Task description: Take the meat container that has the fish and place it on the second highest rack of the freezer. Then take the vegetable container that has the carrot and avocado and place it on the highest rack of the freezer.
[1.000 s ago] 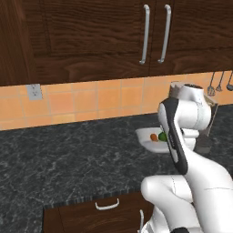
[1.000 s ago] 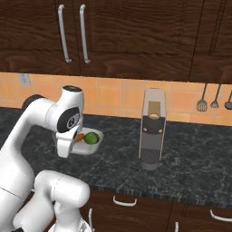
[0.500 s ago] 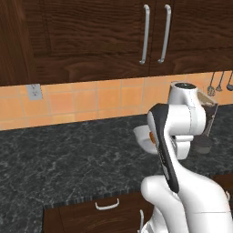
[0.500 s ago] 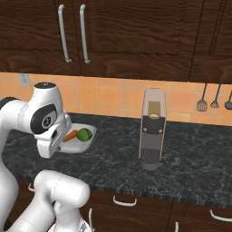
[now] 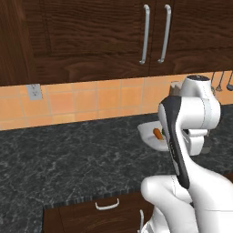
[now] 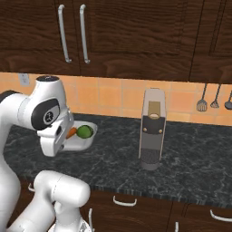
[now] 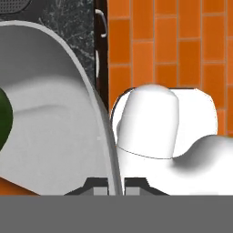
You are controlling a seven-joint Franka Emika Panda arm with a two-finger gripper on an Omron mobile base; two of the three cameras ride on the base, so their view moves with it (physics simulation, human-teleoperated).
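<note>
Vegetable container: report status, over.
Fingers shut on the vegetable container's rim, container lifted off the counter. Carrot and avocado riding inside. Tall coffee machine stands apart to the side; freezer not in sight.

White shallow veg tray w/ orange carrot & green avocado now lifted off worktop, swung left w/ claw.

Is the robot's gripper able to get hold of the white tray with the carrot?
Yes, it looks so: the gripper is shut on the tray rim, with the carrot and avocado inside.
</note>
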